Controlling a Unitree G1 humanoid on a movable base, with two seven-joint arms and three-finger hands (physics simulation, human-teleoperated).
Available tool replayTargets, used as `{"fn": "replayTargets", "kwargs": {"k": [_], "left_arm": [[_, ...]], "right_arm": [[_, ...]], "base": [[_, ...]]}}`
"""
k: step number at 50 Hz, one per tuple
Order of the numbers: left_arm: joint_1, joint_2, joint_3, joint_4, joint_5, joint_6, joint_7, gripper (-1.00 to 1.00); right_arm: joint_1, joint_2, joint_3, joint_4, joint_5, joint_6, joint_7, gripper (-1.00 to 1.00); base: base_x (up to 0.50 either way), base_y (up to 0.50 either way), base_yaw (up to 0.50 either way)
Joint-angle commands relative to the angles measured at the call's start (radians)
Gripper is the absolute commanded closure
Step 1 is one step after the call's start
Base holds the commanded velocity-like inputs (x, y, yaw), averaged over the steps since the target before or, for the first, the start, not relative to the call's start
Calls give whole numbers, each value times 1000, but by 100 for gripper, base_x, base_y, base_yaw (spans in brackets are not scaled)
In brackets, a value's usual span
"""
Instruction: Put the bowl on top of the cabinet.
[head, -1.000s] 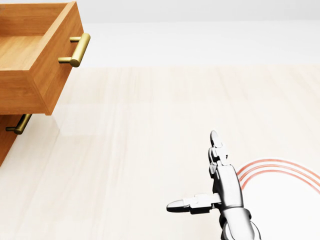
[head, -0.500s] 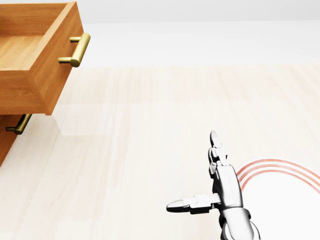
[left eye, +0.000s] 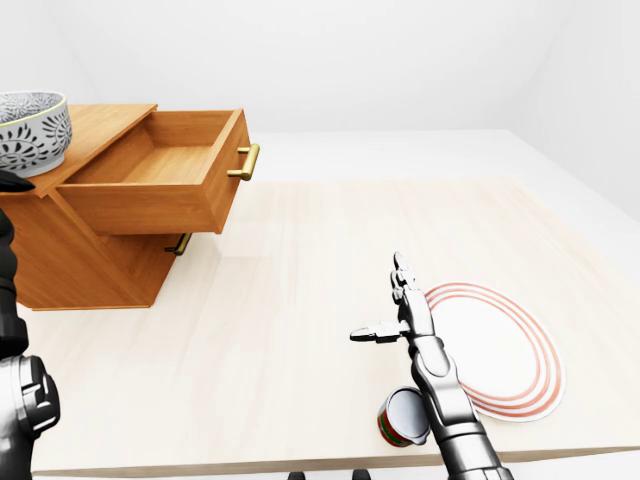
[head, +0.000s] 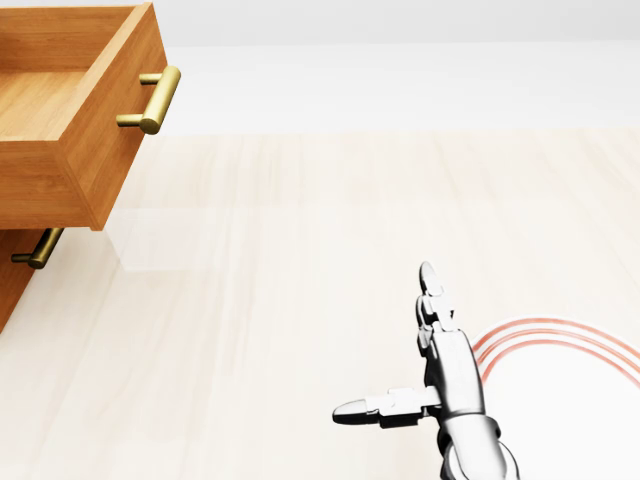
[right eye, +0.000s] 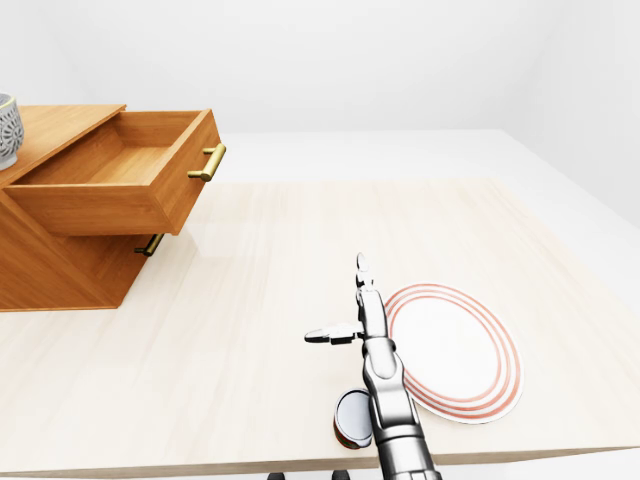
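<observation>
A white bowl (left eye: 30, 130) with a dark lace pattern stands on the top of the wooden cabinet (left eye: 95, 265), at the left edge of the left-eye view. The cabinet's top drawer (left eye: 160, 185) is pulled out and holds nothing that I can see. Just below the bowl, at the frame's edge, a dark part of my left hand (left eye: 12, 181) shows; its fingers are cut off, so their state is hidden. Far from the cabinet, my right hand (head: 385, 345) hovers open over the table with thumb and fingers spread, holding nothing.
A white plate (left eye: 500, 350) with red rings lies on the light wooden table (left eye: 300, 250), right of my right hand. A red and green can (left eye: 403, 418) lies beside my right forearm near the table's bottom edge. A lower drawer handle (head: 38, 248) sticks out under the open drawer.
</observation>
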Motion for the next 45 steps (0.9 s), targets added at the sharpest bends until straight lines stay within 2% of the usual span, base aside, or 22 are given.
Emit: {"fn": "replayTargets", "kwargs": {"k": [1, 6, 7, 8, 9, 12, 19, 24, 28, 34, 45], "left_arm": [[51, -13, 22, -98, -29, 0, 0, -100], [76, -19, 38, -150, -42, 0, 0, -100], [132, -29, 76, -286, -87, 0, 0, -100], [146, -33, 85, -316, -94, 0, 0, -100], [212, -49, 129, -482, -143, 0, 0, -100], [305, -84, 196, -725, -211, 0, 0, -100], [409, -148, 286, -1104, -308, 0, 0, -100], [451, -180, 342, -1308, -391, 0, 0, -100], [485, -200, 383, -1433, -444, 0, 0, -100], [541, -236, 441, -1605, -523, 0, -46, -100], [583, -305, 440, -1678, -523, 0, -56, -100]], "right_arm": [[-5, -1, -1, 10, 0, -3, 0, -100], [-5, -1, -1, 10, 1, -3, 1, -100], [-7, 0, -1, 12, 0, -3, 0, -100], [-7, 0, -1, 12, 0, -3, 0, -100], [-6, 0, 0, 12, -1, -4, 0, -100], [0, 0, 1, 1, -1, 0, 1, -100], [4, 0, 0, -8, 0, 3, 1, -100], [2, 1, 2, -2, -2, 0, 1, -100], [5, 2, 5, -8, -4, 3, 0, -100], [8, 3, 6, -12, -6, 0, -1, -100], [12, 3, 7, -21, -6, 5, 0, -100]], "base": [[0, 0, 0], [0, 0, 0], [0, 0, 0], [0, 0, 0], [0, 0, 0], [0, 0, 0], [0, 0, 0], [0, 0, 0], [0, 0, 0], [0, 0, 0], [0, 0, 0]]}}
